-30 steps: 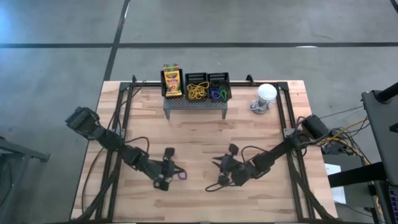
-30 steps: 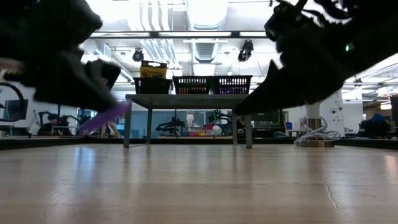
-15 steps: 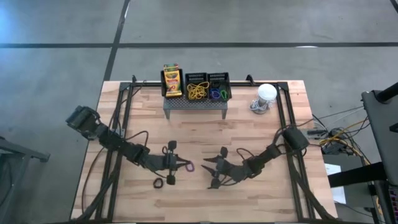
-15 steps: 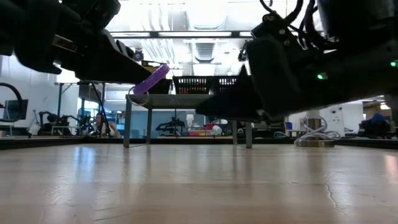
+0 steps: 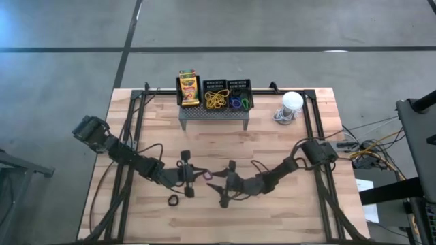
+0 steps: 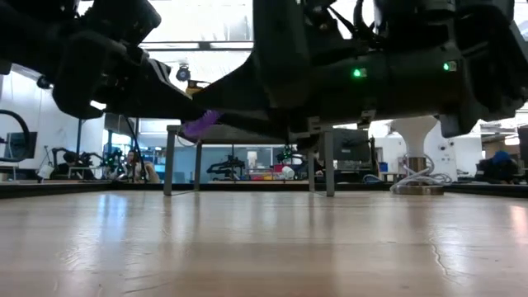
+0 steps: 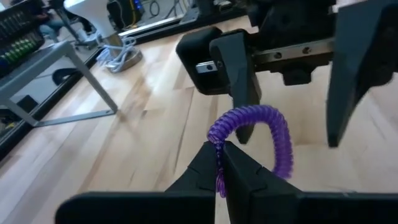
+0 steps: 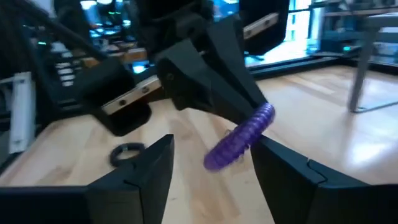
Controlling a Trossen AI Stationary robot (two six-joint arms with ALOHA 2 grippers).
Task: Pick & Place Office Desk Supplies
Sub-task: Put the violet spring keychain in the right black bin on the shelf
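My left gripper (image 5: pixel 199 175) is shut on a purple coiled loop (image 7: pixel 277 134) above the middle of the table. My right gripper (image 5: pixel 227 184) faces it from the right, open. Its two fingers (image 8: pixel 148 171) stand on either side of the purple loop (image 8: pixel 239 142), and I cannot tell whether they touch it. A black loop (image 5: pixel 173 200) lies flat on the table near the left gripper. On the grey stand (image 5: pixel 213 114) at the far edge sit three black mesh bins: one with a crayon box (image 5: pixel 189 88), one with yellow loops (image 5: pixel 216 101), and one with mixed loops (image 5: pixel 238 103). My left gripper pinches the purple loop between its two fingertips at one spot on the coil (image 7: pixel 219 144). The fingers lie about level and point toward the table's right. The loop is lifted clear of the table and arches out ahead of the fingertips.
A white ball-like object (image 5: pixel 291 102) with a cable stands at the far right. The arms' cables trail over the wood on both sides. Bare wood lies between the stand and the grippers and along the near edge (image 5: pixel 218 231).
My left gripper has carried the purple loop up off the table and a little toward the right. My right gripper has travelled toward the table's left, up to the loop, and has opened wider, so its fingers now flank the loop.
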